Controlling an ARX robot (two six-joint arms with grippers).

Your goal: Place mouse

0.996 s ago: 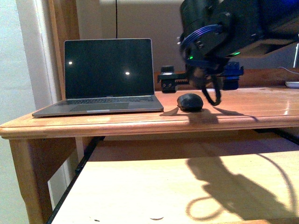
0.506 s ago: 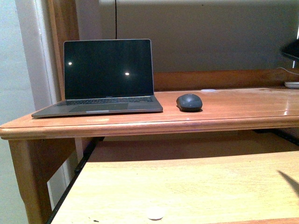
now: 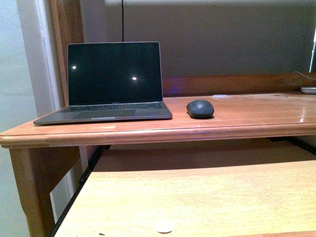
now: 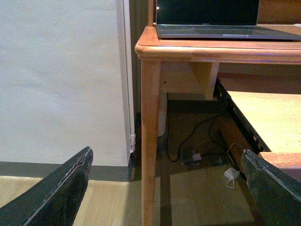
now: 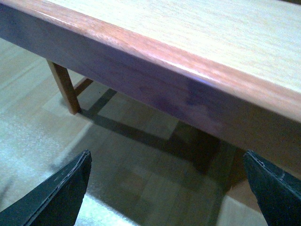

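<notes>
Wooden desk (image 3: 256,113) stands against a grey wall (image 3: 222,39). Low near the desk leg (image 4: 149,141), the left gripper (image 4: 165,153) is spread wide and empty. The right gripper (image 5: 167,153), equally wide and empty, hangs below a wooden board (image 5: 188,61). On the desk, the mouse (image 3: 200,108) rests just right of the open laptop (image 3: 114,79).

The laptop (image 3: 114,79) stands open at the left end of the tabletop (image 3: 256,111), and its raised screen walls off the rear left corner. The mouse (image 3: 200,108) sits just beside the laptop's right side, with a narrow gap between them. From the mouse toward the right edge the wood lies bare, up to a small white object (image 3: 309,89) at the rear right. A wooden rail (image 3: 232,83) lines the rear edge. Below the front edge, the lower shelf (image 3: 197,197) gives open surface, with one pale disc (image 3: 164,225) near its front.
</notes>
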